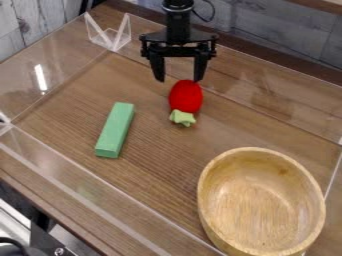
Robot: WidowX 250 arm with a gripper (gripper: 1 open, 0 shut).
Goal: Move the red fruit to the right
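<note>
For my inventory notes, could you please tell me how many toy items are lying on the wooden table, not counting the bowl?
2. The red fruit lies near the middle, just below the open gripper. The green block lies to its left. Nothing appears hidden.

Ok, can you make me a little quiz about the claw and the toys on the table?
1. True or false: the claw is holding the red fruit.
2. What lies nearest the wooden bowl: A) the green block, B) the red fruit, C) the claw?
3. Fill in: the fruit's leafy cap points toward the ____ of the picture.

Key: 1 false, it hangs open above and behind the fruit; 2 B; 3 bottom.
</note>
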